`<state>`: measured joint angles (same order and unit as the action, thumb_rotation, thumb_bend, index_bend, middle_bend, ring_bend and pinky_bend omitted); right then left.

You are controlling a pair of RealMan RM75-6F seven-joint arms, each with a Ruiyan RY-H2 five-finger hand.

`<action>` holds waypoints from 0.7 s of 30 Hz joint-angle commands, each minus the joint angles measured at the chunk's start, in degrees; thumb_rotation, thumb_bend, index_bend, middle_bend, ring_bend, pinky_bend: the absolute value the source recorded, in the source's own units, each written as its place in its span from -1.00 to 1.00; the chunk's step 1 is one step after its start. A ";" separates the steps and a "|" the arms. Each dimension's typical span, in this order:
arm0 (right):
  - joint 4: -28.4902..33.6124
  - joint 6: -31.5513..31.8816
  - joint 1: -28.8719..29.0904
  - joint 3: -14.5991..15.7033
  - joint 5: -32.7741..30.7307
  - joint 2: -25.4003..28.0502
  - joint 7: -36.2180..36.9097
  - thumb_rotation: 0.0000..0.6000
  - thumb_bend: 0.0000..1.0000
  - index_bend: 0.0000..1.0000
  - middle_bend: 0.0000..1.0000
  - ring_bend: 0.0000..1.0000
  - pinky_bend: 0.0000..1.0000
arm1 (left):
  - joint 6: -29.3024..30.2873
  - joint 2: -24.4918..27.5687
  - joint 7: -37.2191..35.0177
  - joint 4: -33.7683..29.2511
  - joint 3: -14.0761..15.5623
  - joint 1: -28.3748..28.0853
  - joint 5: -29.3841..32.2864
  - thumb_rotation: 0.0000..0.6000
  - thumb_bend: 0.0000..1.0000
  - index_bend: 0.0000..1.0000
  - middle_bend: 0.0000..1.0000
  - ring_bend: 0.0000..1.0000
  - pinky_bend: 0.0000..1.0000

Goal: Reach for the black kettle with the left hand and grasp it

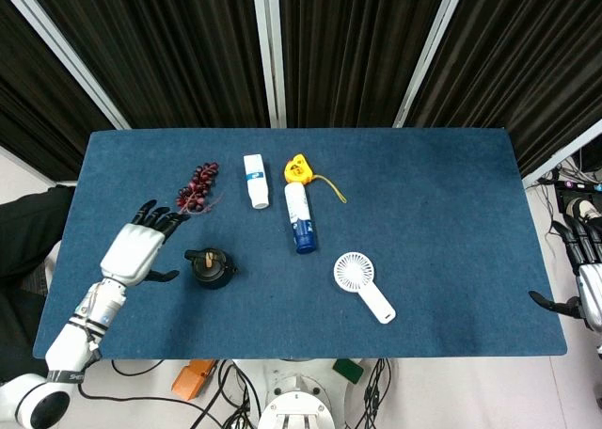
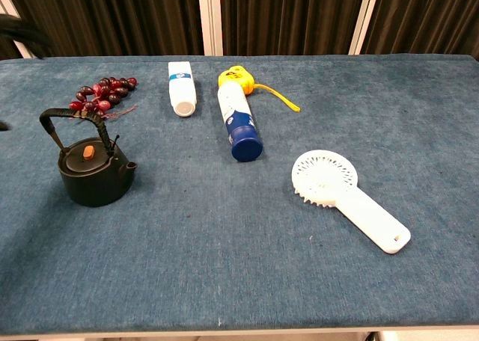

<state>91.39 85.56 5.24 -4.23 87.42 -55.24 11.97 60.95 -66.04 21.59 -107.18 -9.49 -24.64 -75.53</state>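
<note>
The black kettle (image 1: 211, 268) stands upright on the blue table (image 1: 423, 222), its arched handle up and an orange knob on the lid; the chest view shows the kettle (image 2: 94, 172) at the left. My left hand (image 1: 141, 247) hovers over the table just left of the kettle, fingers spread, holding nothing, a small gap between thumb and kettle. In the chest view only dark fingertips (image 2: 22, 33) show at the top left corner. My right hand (image 1: 587, 277) hangs off the table's right edge, fingers apart and empty.
Behind the kettle lie a bunch of dark red grapes (image 1: 197, 186), a white bottle (image 1: 255, 180), a yellow tape measure (image 1: 298, 170) and a blue-capped white bottle (image 1: 299, 217). A white handheld fan (image 1: 363, 284) lies to the right. Black curtains back the table.
</note>
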 commanded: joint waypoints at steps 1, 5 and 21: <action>-0.21 -0.13 -0.08 0.04 -0.16 0.01 0.20 1.00 -1.00 -1.00 -0.94 -1.00 -1.00 | -2.42 -2.77 5.98 -2.43 -1.10 -3.88 5.27 1.00 -0.80 -0.54 -0.50 -0.62 -1.00; -0.62 -0.31 -0.12 0.10 -0.26 -0.13 0.59 1.00 -1.00 -1.00 -0.94 -1.00 -1.00 | -2.01 -4.64 10.88 -3.46 -0.60 -5.57 8.91 1.00 -0.81 -0.44 -0.39 -0.52 -1.00; -2.58 -1.53 0.16 0.23 -0.58 -1.00 2.14 1.00 -1.00 -1.00 -0.94 -1.00 -1.00 | 2.23 -10.82 23.23 -3.40 2.53 -9.97 17.54 1.00 -0.82 -0.13 -0.08 -0.27 -1.00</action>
<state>88.82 84.05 5.40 -4.01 86.83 -56.22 14.10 62.75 -76.41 44.24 -110.75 -7.25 -34.23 -58.49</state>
